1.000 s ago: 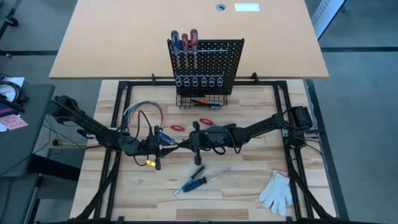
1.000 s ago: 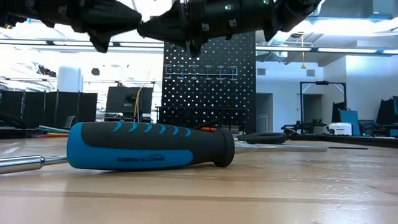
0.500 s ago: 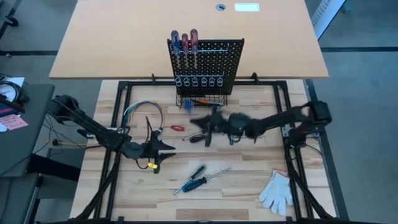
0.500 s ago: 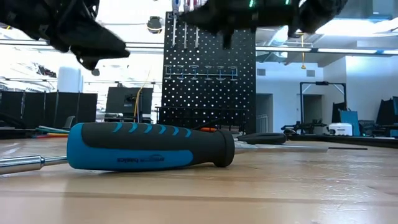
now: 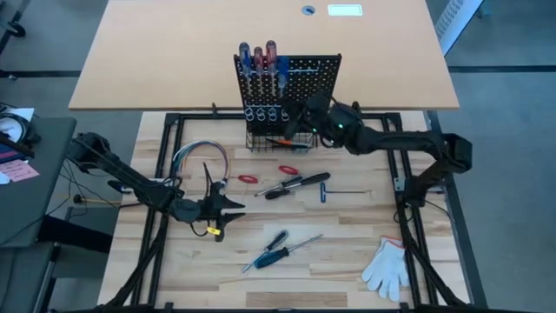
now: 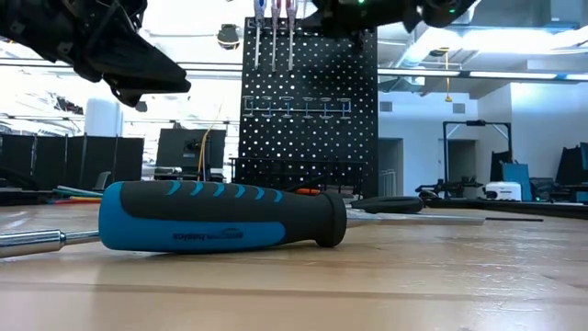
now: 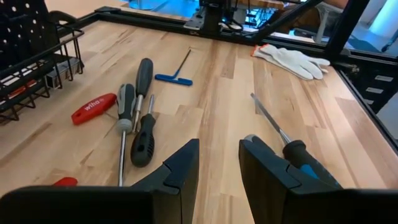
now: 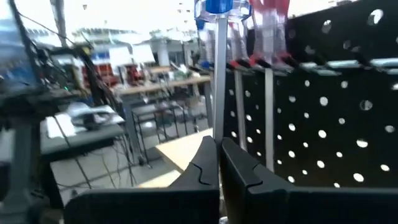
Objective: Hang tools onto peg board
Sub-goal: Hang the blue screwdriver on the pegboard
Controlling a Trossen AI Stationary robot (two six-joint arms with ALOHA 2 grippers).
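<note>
1. The right gripper (image 5: 306, 111) is up by the peg board (image 5: 295, 87), pinching a blue screwdriver (image 8: 219, 74).
2. The left gripper (image 7: 217, 163) is partly open and empty, with loose tools (image 7: 138, 109) on the table ahead of it.

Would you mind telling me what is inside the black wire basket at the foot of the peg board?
In the wire basket on the peg board, the high view shows a thin tool with some orange. The right gripper overhangs the basket's right end, hiding that part.
</note>
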